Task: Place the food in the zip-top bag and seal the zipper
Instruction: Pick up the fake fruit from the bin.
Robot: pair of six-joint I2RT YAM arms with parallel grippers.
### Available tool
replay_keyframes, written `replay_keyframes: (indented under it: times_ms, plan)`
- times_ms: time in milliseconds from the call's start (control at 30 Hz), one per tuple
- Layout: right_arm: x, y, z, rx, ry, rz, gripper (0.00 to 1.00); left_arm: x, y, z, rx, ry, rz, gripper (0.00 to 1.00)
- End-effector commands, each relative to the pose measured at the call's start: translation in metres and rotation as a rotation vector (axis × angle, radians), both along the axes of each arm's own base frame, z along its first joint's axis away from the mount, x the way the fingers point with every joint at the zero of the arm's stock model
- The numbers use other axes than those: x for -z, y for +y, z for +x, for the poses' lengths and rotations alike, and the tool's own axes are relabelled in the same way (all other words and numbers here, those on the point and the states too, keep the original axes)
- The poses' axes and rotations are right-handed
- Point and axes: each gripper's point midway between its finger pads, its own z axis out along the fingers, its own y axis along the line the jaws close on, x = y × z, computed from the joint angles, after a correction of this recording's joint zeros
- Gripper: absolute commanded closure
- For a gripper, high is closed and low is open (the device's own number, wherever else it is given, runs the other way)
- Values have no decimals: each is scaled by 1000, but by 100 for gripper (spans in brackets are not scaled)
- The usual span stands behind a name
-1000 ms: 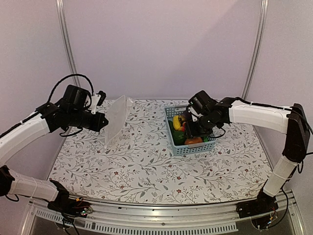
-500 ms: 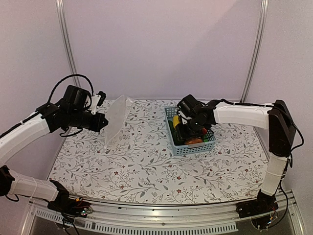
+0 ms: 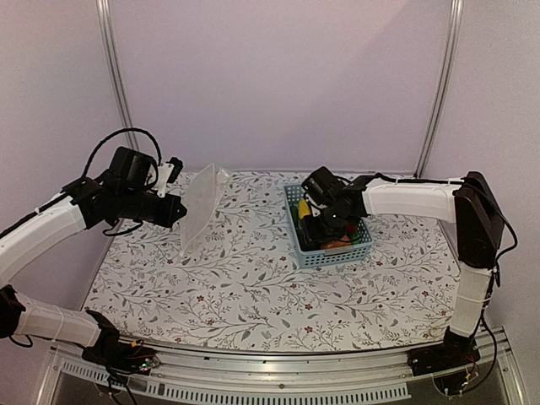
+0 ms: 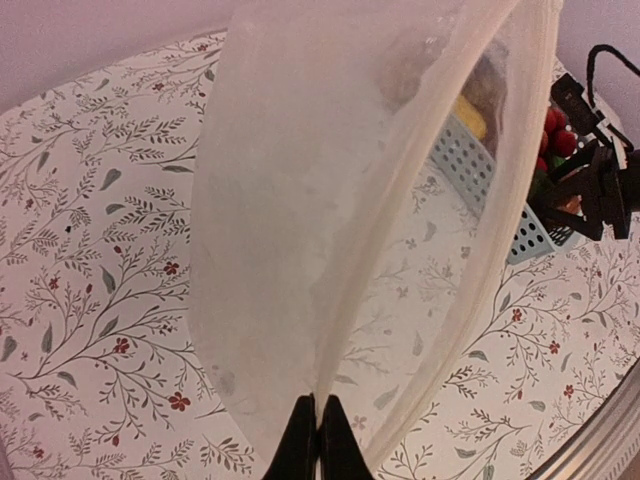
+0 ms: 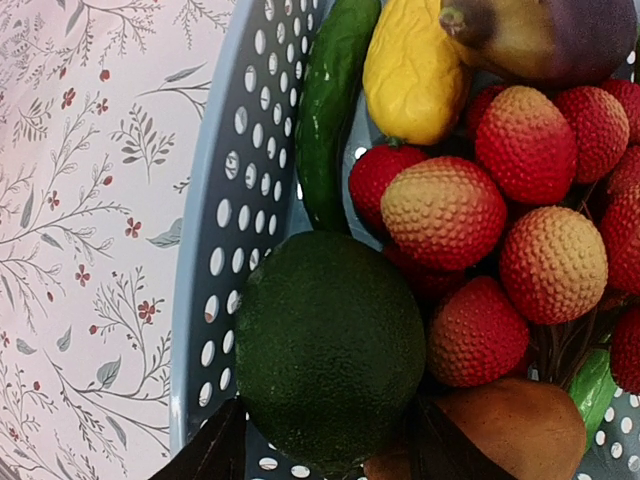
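Left tool pinched together on the zip-top bag, hanging mid-left; right tool is part open over a green round fruit among food in the blue basket, frame centre. Floral bench, pale walls.

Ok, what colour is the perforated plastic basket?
Light blue perforated basket, clearest in the right wrist view.

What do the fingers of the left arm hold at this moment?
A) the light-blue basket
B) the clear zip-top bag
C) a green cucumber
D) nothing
B: in the left wrist view the left fingers are closed together and pinch one edge of the zip-top bag.
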Motion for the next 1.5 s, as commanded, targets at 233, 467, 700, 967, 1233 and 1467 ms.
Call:
replay_keyframes:
  times_ms: [233,467,700,967,1233,1467]
  plan:
    - [17,2,4,21,16,-25,43,6,2,-4,-1,16,9,100]
    - [18,2,6,31,10,-28,47,6,2,-4,1,17,9,100]
    - [5,0,8,37,-20,-19,51,7,2,-5,2,20,10,100]
    - [-3,-2,7,41,-34,-11,52,7,1,-4,4,21,11,100]
    - [-35,-13,5,68,-102,25,53,8,1,-4,4,24,10,100]
    - [-76,-28,-8,89,-169,85,53,7,-12,-9,60,43,-38,100]
